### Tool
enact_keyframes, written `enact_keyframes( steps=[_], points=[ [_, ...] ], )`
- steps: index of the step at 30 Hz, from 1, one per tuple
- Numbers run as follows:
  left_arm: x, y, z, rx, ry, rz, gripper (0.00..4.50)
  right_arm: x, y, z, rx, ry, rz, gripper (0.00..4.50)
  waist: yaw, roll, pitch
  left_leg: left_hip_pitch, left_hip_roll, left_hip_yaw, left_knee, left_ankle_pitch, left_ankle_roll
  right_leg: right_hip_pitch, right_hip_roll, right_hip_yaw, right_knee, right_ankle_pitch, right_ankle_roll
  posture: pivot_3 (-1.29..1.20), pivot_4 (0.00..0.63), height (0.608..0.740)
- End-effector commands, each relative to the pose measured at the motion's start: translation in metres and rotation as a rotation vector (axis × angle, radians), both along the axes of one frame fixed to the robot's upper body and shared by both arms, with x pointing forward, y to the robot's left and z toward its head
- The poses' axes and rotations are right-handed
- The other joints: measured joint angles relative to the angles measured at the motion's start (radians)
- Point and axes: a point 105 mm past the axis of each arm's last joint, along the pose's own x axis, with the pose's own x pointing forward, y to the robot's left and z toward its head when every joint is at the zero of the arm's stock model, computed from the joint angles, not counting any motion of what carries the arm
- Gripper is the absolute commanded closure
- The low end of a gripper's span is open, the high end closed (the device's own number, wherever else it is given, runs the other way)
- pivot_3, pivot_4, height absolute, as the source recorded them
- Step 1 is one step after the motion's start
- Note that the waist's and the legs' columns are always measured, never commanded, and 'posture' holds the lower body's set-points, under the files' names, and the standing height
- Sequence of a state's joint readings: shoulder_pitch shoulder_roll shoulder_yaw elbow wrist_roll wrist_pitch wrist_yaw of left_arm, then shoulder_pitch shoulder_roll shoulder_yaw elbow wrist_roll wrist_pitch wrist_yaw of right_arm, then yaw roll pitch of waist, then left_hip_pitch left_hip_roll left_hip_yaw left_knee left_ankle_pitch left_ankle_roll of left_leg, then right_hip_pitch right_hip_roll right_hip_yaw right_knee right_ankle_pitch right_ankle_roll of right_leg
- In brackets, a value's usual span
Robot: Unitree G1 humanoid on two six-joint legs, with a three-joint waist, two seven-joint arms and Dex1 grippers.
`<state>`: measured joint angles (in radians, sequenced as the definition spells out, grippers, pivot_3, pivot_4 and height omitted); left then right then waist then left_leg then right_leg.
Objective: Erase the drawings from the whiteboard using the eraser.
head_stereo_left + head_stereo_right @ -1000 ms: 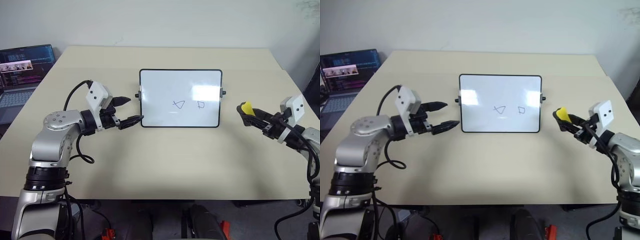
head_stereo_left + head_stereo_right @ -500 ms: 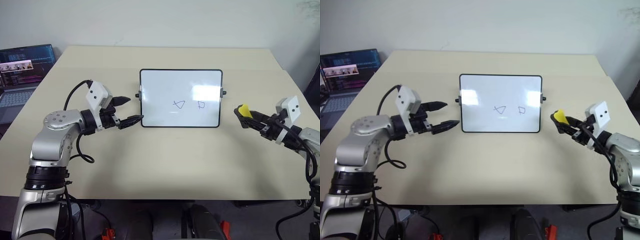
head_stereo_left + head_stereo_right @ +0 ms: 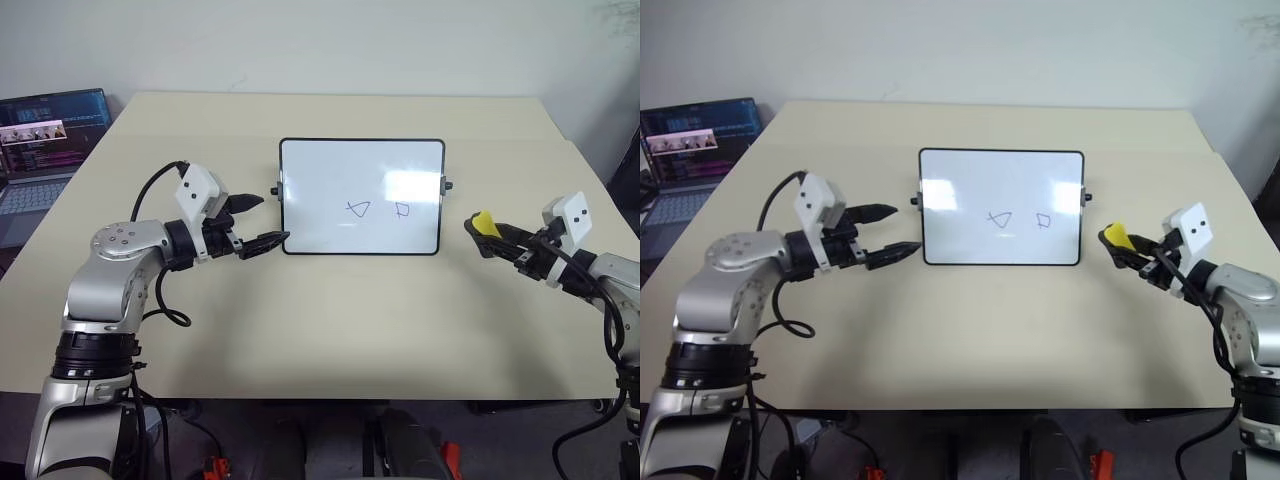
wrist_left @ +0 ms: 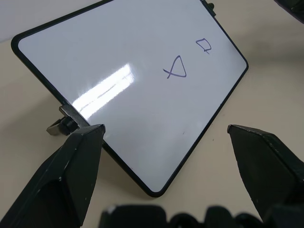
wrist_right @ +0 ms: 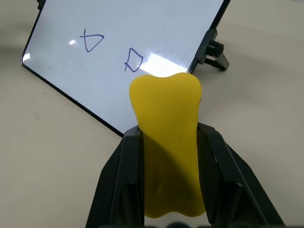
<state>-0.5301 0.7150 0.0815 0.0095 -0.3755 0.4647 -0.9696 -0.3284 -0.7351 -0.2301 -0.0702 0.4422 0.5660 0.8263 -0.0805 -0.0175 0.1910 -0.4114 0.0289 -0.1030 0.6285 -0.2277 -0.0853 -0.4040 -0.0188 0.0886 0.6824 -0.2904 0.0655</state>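
Note:
The whiteboard [image 3: 330, 170] stands tilted back at the table's middle, black-framed, with a knob [image 3: 447, 185] on each side. Two blue drawings sit on its lower right part: a triangle [image 3: 358, 208] and a small square [image 3: 401, 209]. My left gripper [image 3: 271, 220] is open just off the board's lower left corner, and its fingers [image 4: 71, 175] straddle that corner in the left wrist view. To the right of the board my right gripper [image 3: 480, 240] is shut on the yellow eraser [image 3: 484, 221], a little apart from the frame. In the right wrist view the eraser [image 5: 166, 142] points at the square [image 5: 133, 60].
An open laptop [image 3: 45, 140] sits at the far left, beyond the beige table's [image 3: 330, 320] edge. A pale wall rises behind the table. Bare tabletop lies in front of the board and on both sides of it.

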Motion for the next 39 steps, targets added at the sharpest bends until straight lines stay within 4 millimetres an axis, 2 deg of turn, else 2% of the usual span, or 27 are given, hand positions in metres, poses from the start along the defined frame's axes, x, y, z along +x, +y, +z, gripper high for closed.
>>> enact_keyframes(
  steps=[1, 10, 20, 26, 29, 33, 39],
  points=[
    [0.001, -0.003, 0.015, -0.004, -0.062, -0.01, 0.0, 0.001, -0.001, 0.012, -0.014, -0.037, 0.003, 3.39, 0.0, 0.0, 0.0, 0.0, 0.0, 0.0, 0.0, 0.0, 0.0, 0.0, 0.0, 0.0, 0.0, 0.0, 0.0, 0.0, 0.15, 0.74],
    [0.004, -0.002, 0.021, -0.015, -0.087, -0.002, 0.0, 0.002, 0.003, 0.015, -0.013, -0.041, 0.018, 3.39, 0.0, 0.0, 0.0, 0.0, 0.0, 0.0, 0.001, 0.0, 0.0, 0.0, 0.0, 0.0, 0.0, 0.0, 0.0, 0.0, 0.15, 0.74],
    [0.002, -0.006, 0.018, -0.006, -0.079, -0.025, 0.0, 0.002, 0.006, 0.016, -0.004, -0.044, 0.03, 3.39, 0.0, 0.0, 0.0, 0.0, 0.0, 0.0, 0.001, 0.0, 0.0, 0.0, 0.0, 0.0, 0.0, 0.0, 0.0, 0.0, 0.15, 0.74],
    [0.002, -0.004, 0.018, -0.004, -0.079, -0.02, 0.0, 0.003, 0.012, 0.024, 0.01, -0.062, 0.047, 3.39, -0.001, 0.0, 0.0, 0.0, 0.0, 0.0, 0.001, 0.0, 0.0, 0.0, 0.0, 0.0, 0.001, 0.0, 0.0, 0.0, 0.15, 0.74],
    [0.003, -0.004, 0.018, -0.004, -0.079, -0.019, 0.0, 0.006, 0.028, 0.039, 0.028, -0.116, 0.086, 3.39, -0.003, 0.0, 0.0, 0.0, 0.0, 0.0, 0.001, 0.0, 0.0, 0.0, 0.0, 0.0, 0.001, 0.0, 0.0, 0.0, 0.15, 0.74],
    [0.003, -0.004, 0.018, -0.002, -0.078, -0.019, 0.0, 0.013, 0.05, 0.045, 0.008, -0.148, 0.118, 3.39, -0.003, 0.0, 0.0, 0.001, 0.0, 0.0, 0.001, 0.0, 0.0, 0.0, 0.0, 0.0, 0.002, 0.0, 0.0, 0.0, 0.15, 0.74],
    [0.004, -0.007, 0.017, -0.006, -0.078, -0.026, 0.0, 0.024, 0.12, 0.055, 0.02, -0.202, 0.227, 3.39, -0.005, 0.0, 0.0, 0.001, 0.0, 0.0, 0.001, 0.0, 0.0, 0.0, 0.0, 0.0, 0.002, 0.0, 0.0, 0.0, 0.15, 0.74]
  ],
)
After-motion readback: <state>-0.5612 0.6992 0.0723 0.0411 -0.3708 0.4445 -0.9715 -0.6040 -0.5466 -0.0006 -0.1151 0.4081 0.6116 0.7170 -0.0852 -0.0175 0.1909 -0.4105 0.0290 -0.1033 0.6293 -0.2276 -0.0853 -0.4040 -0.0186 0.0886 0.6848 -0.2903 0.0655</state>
